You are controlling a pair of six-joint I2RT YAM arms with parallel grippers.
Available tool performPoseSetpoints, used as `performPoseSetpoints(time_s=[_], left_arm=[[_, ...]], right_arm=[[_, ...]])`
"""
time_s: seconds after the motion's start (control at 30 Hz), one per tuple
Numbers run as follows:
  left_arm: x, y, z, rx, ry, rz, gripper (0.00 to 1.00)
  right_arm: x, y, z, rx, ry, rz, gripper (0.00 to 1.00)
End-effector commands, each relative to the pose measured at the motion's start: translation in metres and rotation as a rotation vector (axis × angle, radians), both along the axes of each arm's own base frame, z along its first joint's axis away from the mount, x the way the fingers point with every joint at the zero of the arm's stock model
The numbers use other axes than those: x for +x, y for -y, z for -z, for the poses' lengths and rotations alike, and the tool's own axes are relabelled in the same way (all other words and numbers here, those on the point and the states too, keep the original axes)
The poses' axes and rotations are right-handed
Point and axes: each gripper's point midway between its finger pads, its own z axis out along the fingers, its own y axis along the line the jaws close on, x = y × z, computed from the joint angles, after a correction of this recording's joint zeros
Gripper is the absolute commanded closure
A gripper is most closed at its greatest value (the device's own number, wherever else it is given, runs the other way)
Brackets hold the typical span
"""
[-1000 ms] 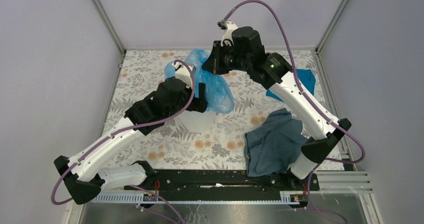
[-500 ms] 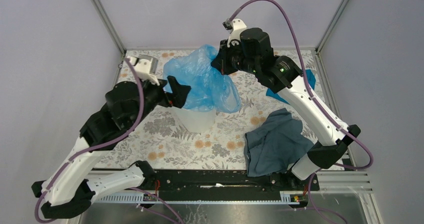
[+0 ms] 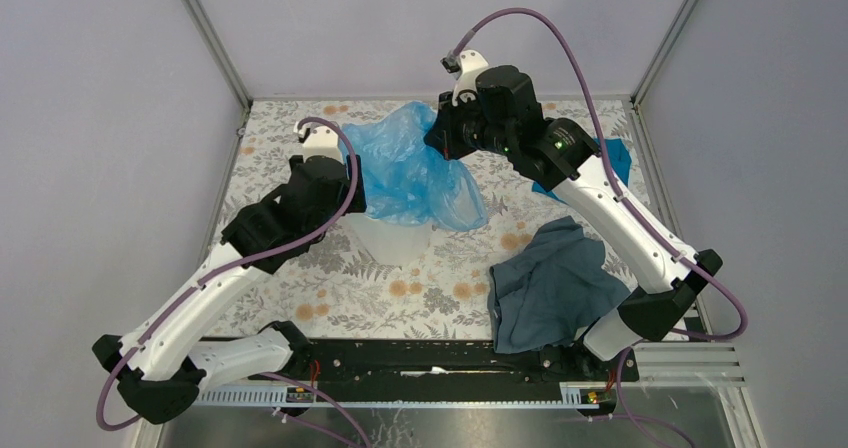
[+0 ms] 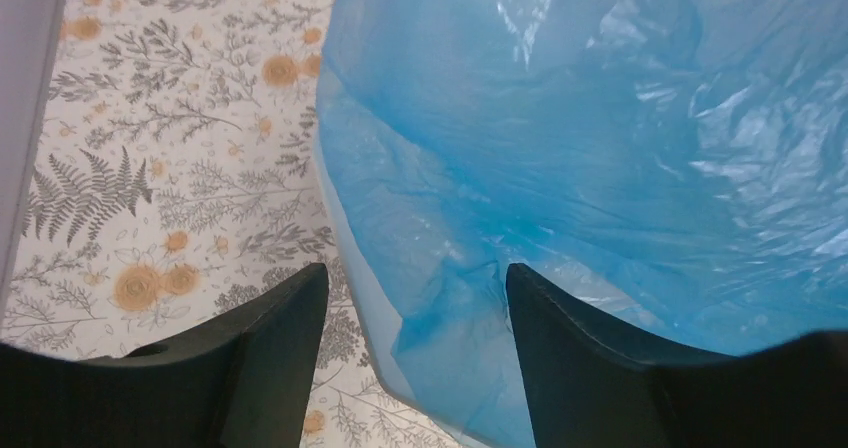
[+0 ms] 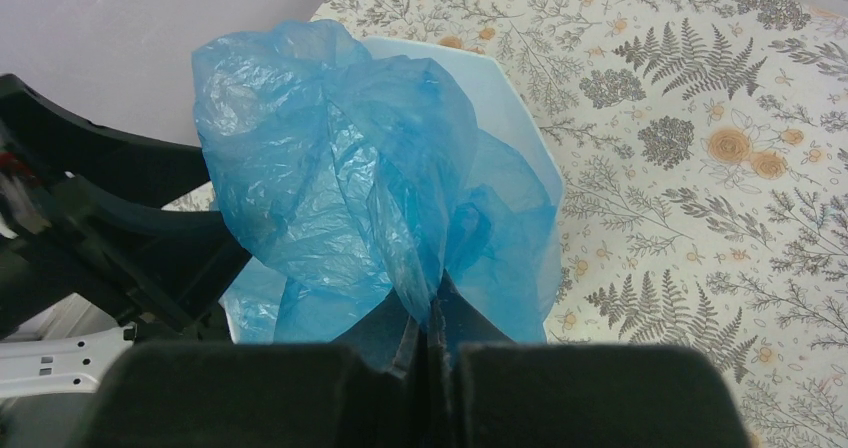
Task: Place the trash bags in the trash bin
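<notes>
Top external: the trash bin [image 3: 390, 240] stands near the middle of the worktop [image 3: 300, 268], a little toward its left edge. The trash bag [image 3: 415, 173] is bunched over the bin's mouth, and most of the film sits above the rim or spills over its far and right sides, so it is not yet inside. The right gripper [image 3: 440, 138] holds the bag's far upper part. The left gripper [image 3: 357, 190] sits at the bin's left rim. A dark grey-blue cloth [image 3: 550, 283] lies toward the near right corner and a teal cloth [image 3: 612, 156] by the right edge. Left wrist: the left gripper [image 4: 415, 303] has its jaws apart and is at the bag-covered left edge of the bin, with nothing clamped. Right wrist: the right gripper [image 5: 430, 313] is clenched on a gathered pinch of the bag [image 5: 340, 188], above the bin rim [image 5: 520, 138]. Step judged: stuffing or seating the bag, mid-way. The next move likely calls for the left jaws to close on the film and push it down while the right feeds slack. Against half a second earlier, the left arm has dropped and reached in toward the rim, and the bag looks slightly lower and less billowed.
</notes>
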Motion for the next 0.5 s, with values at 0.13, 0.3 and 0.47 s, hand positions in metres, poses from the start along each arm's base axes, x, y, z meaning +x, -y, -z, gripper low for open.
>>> performPoseSetpoints(time_s=[0.13,0.3,0.47], left_arm=[[-0.015,0.059,0.016,-0.246,-0.096,0.176,0.51],[-0.029,0.092,0.013,-0.452,-0.133,0.234,0.60],[-0.041,0.105,-0.001,-0.535,-0.115,0.283,0.46]], right_arm=[[-0.007,0.002,-0.027,0.062,0.077,-0.024,1.00],[0.000,0.005,-0.024,0.049,0.097,0.004,1.00],[0.007,0.015,-0.020,0.022,0.087,0.028,1.00]])
